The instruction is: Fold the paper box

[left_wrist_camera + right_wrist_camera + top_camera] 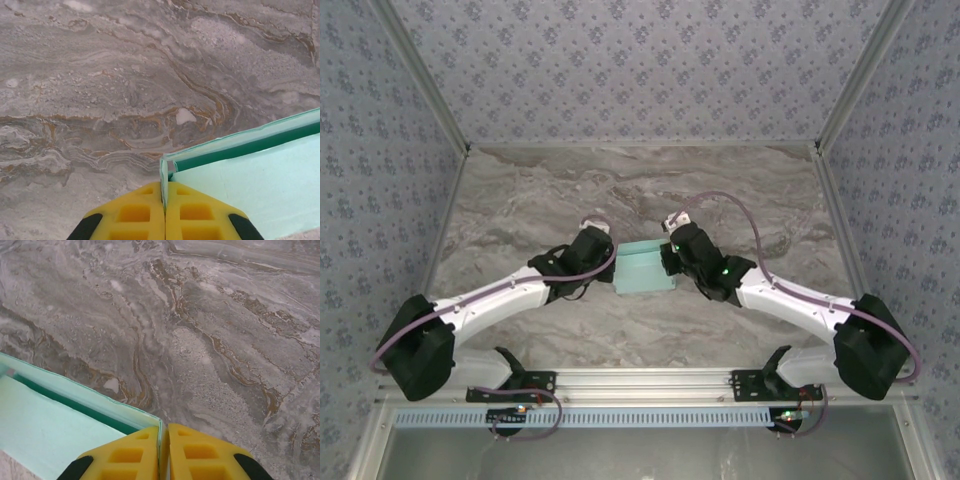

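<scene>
- Pale aqua card makes the paper box [645,268], which is at the middle of the grey marbled bench [570,190], between the two arms.
- From above, the box looks like a small shallow tray with its open side up and low walls raised at the edges.
- I cannot tell whether its bottom rests fully on the bench or is lifted a little.
- The left gripper [164,194] is clenched on the left end wall of the box. In the left wrist view the thin card stands upright between the two yellow fingers [135,215], which are pressed together with only the card between them.
- The right gripper [164,436] is still slightly open around the right end wall. In the right wrist view the edge of the card goes down into the narrow slit between its yellow fingers [200,452].
- In both wrist views the far long wall stands up, pale on its top edge and darker green on its shadowed inner face.
- The floor of the box is flat and pale.
- Both arms reach inward from the near edge and meet the box from opposite sides.
- Side walls [380,120] with a blue-grey flower pattern enclose the bench.
</scene>
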Controlling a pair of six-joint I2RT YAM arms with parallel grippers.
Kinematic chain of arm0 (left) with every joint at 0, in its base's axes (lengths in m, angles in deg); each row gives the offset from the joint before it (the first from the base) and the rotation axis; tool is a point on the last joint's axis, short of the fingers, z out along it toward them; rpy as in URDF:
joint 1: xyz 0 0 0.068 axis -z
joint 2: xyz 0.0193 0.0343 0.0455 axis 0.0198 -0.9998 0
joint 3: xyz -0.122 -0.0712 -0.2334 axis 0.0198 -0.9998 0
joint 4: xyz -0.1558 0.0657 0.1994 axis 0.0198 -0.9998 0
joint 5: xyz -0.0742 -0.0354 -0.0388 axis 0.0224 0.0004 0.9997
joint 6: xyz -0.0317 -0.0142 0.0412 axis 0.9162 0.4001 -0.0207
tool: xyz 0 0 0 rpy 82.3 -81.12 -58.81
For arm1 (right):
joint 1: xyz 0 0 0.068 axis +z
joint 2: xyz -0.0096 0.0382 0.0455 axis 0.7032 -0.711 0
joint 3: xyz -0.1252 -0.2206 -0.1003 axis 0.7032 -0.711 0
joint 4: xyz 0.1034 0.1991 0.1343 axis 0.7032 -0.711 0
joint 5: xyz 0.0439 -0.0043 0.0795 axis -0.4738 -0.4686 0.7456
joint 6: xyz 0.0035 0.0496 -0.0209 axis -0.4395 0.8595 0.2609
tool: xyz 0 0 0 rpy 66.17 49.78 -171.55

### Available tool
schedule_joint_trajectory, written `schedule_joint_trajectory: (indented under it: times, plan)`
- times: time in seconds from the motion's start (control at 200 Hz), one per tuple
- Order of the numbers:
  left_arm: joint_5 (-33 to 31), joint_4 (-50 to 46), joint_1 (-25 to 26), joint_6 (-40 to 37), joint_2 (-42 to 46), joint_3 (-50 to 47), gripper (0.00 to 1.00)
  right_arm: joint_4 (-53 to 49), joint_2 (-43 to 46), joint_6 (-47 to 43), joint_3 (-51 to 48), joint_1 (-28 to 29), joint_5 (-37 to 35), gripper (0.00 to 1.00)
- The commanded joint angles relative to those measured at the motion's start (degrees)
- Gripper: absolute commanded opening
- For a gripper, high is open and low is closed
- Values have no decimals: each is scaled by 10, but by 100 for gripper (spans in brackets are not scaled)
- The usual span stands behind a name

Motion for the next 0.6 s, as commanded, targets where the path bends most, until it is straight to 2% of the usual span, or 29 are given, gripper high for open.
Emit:
schedule_joint_trajectory:
  times: [0.0,0.07,0.45,0.525,0.595]
  plan:
    - [-15,44,22,6,1,-6,4,33,-11,54,2,24,-33,17]
    - [-36,41,32,5,2,-6,4,28,-10,67,2,28,-45,20]
    - [-139,19,72,22,-7,-9,2,-8,15,122,-11,33,-42,22]
    - [-151,15,75,24,-11,-9,2,-30,30,129,-11,27,-44,31]
    - [-161,11,77,25,-16,-8,2,-64,42,148,-9,11,-42,35]
